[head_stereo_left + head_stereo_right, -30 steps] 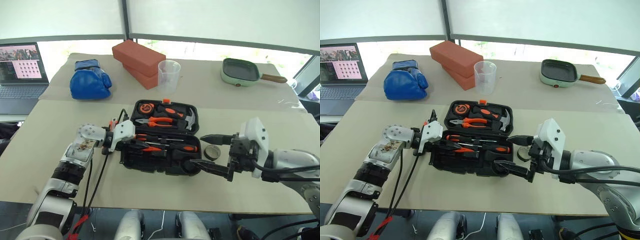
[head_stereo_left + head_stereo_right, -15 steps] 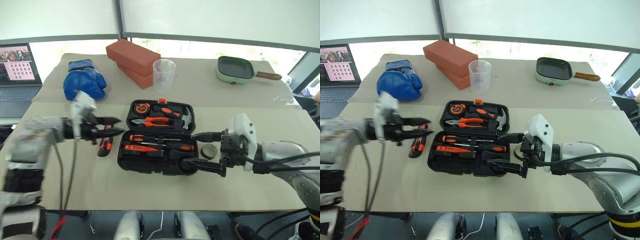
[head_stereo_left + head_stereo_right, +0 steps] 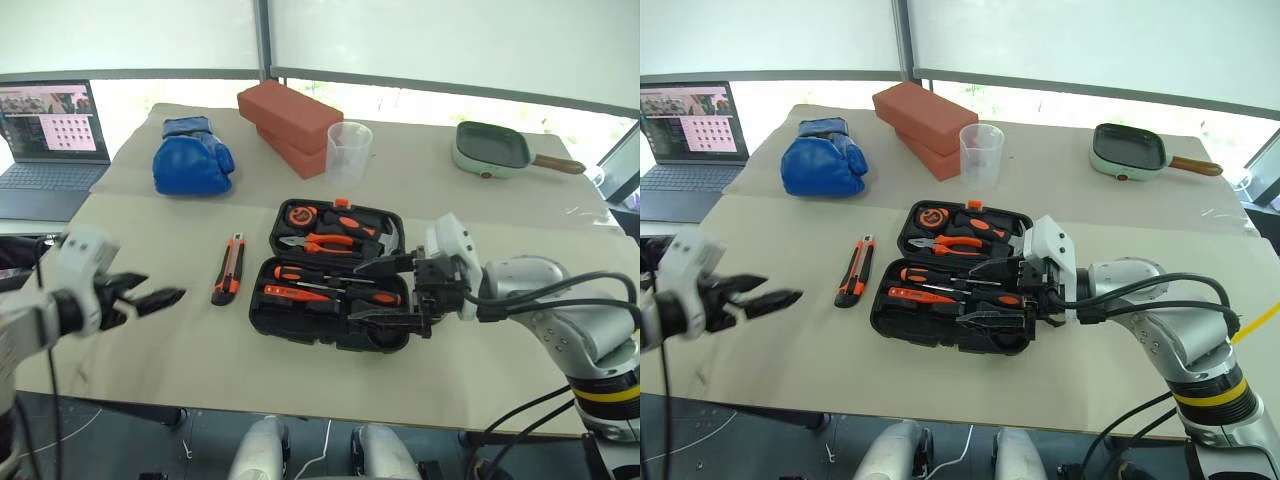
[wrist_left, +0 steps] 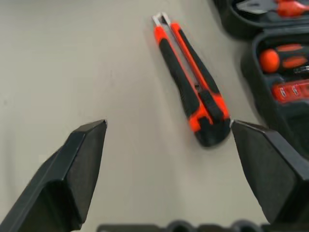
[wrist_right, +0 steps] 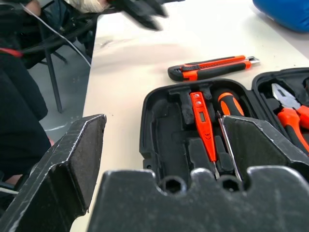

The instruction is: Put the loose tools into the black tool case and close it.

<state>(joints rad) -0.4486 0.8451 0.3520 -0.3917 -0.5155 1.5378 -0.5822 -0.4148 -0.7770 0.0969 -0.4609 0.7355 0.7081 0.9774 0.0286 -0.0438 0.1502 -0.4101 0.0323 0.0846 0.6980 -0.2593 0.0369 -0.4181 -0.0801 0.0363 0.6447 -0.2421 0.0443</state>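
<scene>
The black tool case (image 3: 320, 322) lies open in the middle of the table. Two orange-and-black screwdrivers (image 3: 340, 296) and a small orange tool (image 5: 204, 128) sit in slots of its near half. An orange-and-black utility knife (image 3: 229, 282) lies loose on the table just left of the case, also in the left wrist view (image 4: 193, 99). My left gripper (image 3: 160, 299) hovers open and empty, well left of the knife. My right gripper (image 3: 358, 292) is open and empty over the case's right end, pointing left.
Orange-handled pliers (image 3: 325, 242) and a hammer (image 3: 385, 240) sit in the case's far half. Behind it stand a clear plastic cup (image 3: 347, 150), red bricks (image 3: 288, 114) and a blue boxing glove (image 3: 192, 160). A green pan (image 3: 490, 148) is far right, a laptop (image 3: 50, 135) far left.
My left gripper has opened and swung away to the left, leaving the utility knife on the table beside the case. My right gripper has edged left over the case.
</scene>
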